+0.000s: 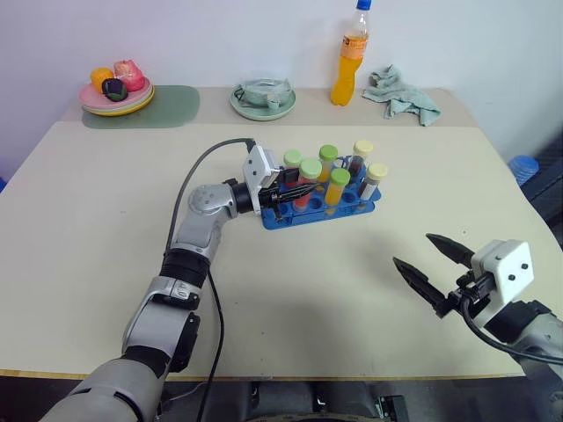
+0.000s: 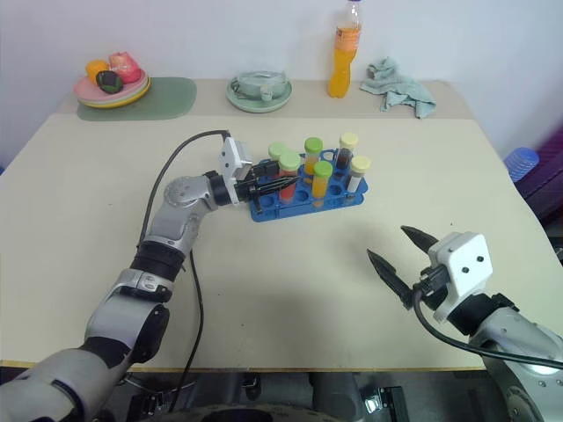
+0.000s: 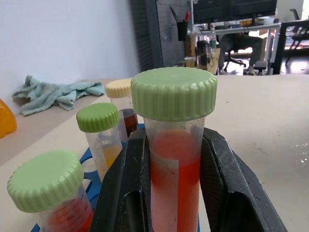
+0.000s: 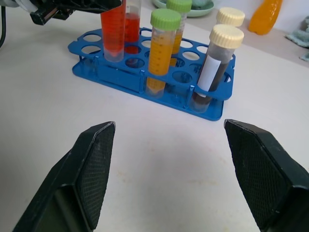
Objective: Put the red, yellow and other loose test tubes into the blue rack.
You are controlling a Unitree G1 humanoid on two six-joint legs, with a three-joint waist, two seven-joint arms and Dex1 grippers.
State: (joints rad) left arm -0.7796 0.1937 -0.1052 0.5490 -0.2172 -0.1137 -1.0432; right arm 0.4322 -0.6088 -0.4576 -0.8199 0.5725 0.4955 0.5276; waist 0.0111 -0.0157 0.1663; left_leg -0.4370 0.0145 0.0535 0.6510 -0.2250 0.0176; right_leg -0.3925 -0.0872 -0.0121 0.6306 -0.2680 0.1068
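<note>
We found the rack [image 1: 321, 209] near the middle of the table [image 1: 79, 220], with six tubes standing in it. Behind it, along the table's far edge, lay from left to right a plate of fruit [image 1: 116, 95] on a mat [image 1: 167, 105], a dish [image 1: 262, 99], a bottle [image 1: 350, 57] and a crumpled cloth [image 1: 402, 95]. Our left gripper [image 1: 295, 193] reached in at the rack's left end; our right gripper [image 1: 427, 264] hung before it to the right, well apart.

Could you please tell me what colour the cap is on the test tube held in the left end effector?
Light green cap; the left wrist view shows it best.
</note>
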